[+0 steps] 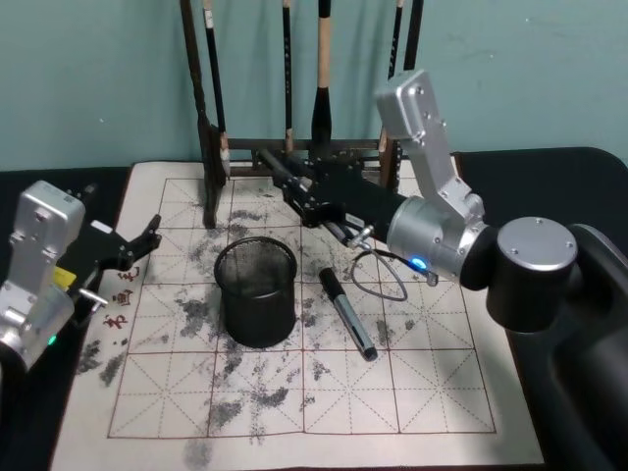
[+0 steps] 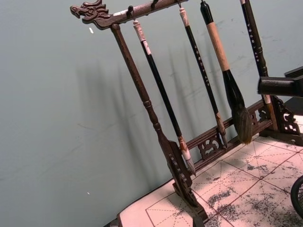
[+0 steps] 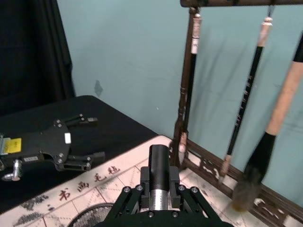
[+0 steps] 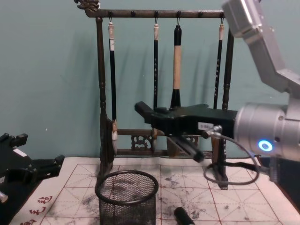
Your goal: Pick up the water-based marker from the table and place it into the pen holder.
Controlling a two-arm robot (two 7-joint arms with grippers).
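Although the head view looks down on the whole mat [image 1: 432, 392], it foreshortens the right gripper [image 1: 294, 191]. That gripper hangs over the far part of the mat, beyond and slightly right of the pen holder [image 1: 257, 294], and is clamped on the water-based marker [image 1: 273, 163]. A second marker [image 1: 345, 312] lies flat just right of the holder. The left gripper [image 1: 149, 242] is parked at the mat's left edge, fingers spread and empty. The left wrist view adds the brush rack [image 2: 142, 94] along the far edge and a dark tip [image 2: 279, 86] poking in from the right, too cropped to say whether it is marker or finger. The right wrist view settles the grasp: the black barrel with its silver band sits pinched between the closed fingers and points out along the gripper's axis. The chest view supplies height, which the head view lacks: the marker is carried in the air, higher than the holder's rim, closer to level than upright, its tip pointing left. I judge it light, stiff and smooth-barrelled, so it may slip or swivel in a pinch, and mid-barrel is the place to hold it. Lying as it does, it would want tipping nearer upright over the mouth before release.
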